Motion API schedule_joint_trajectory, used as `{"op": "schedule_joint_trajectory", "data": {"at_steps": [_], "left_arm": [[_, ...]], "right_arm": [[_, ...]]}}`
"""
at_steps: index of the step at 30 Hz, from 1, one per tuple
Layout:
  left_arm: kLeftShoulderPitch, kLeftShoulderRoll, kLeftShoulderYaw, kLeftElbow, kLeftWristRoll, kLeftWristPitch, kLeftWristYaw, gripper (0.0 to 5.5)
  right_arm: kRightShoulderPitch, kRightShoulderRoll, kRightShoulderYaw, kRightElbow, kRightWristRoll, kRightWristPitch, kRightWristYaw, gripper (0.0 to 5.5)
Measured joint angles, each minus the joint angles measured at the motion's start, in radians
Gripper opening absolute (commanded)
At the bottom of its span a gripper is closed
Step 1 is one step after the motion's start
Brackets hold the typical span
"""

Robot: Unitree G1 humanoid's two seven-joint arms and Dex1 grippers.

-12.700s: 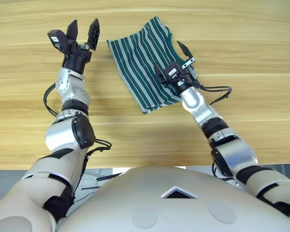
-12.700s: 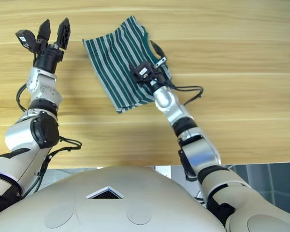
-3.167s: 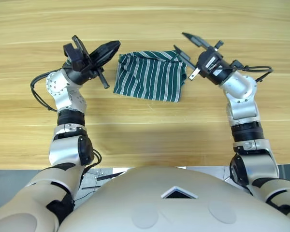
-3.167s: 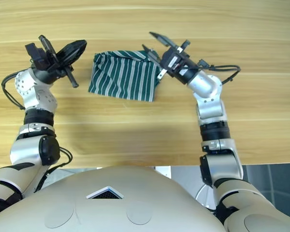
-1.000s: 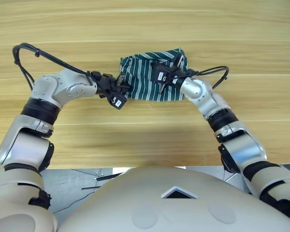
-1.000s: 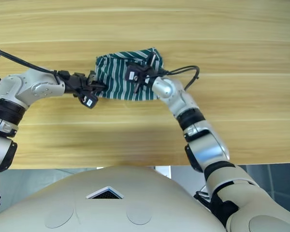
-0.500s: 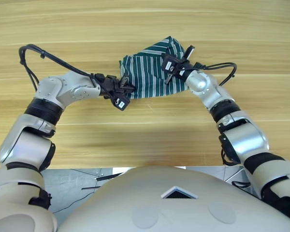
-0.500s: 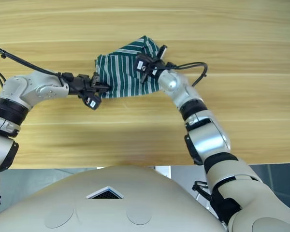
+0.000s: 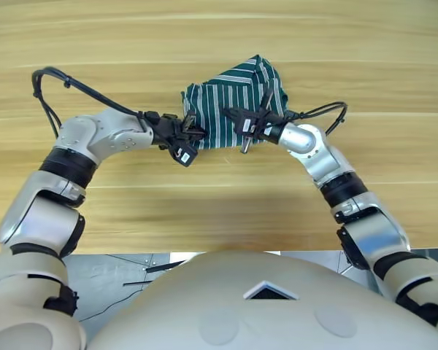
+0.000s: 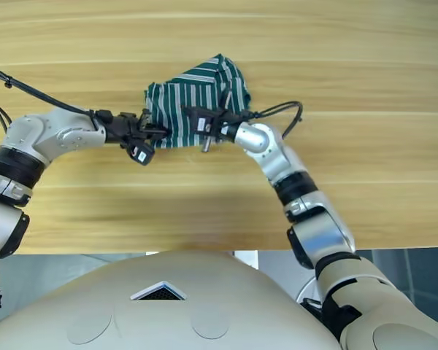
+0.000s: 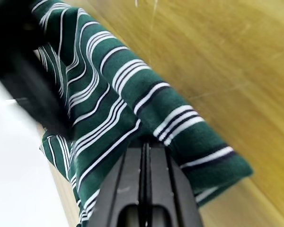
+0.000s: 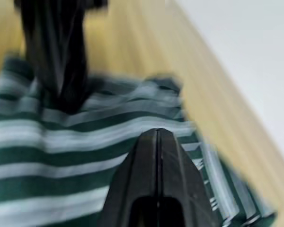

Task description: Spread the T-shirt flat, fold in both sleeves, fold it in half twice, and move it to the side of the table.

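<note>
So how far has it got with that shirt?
The folds look done: the shirt is a small striped bundle, though its far corner is peaked rather than flat. In hand: the left gripper is shut on its near edge; the right gripper is shut above it, holding nothing. Left to do: moving it aside, since it lies around the middle of the table.

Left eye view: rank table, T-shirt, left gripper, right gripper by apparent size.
1. Table
2. T-shirt
3. Left gripper and right gripper: these look about alike, and both overlap the T-shirt's edge, so I won't rank them.
</note>
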Motion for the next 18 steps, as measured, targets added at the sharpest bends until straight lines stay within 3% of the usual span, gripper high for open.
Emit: {"op": "schedule_joint_trajectory", "data": {"at_steps": [10, 18], "left_arm": [[-0.01, -0.014, -0.024, 0.011, 0.0, 0.006, 0.019, 0.0], [-0.013, -0.02, -0.03, 0.026, 0.0, 0.004, 0.041, 0.0]], "right_arm": [[-0.225, 0.077, -0.029, 0.432, -0.051, -0.011, -0.246, 0.02], [-0.28, 0.028, -0.244, 0.582, 0.085, 0.053, -0.351, 0.02]]}}
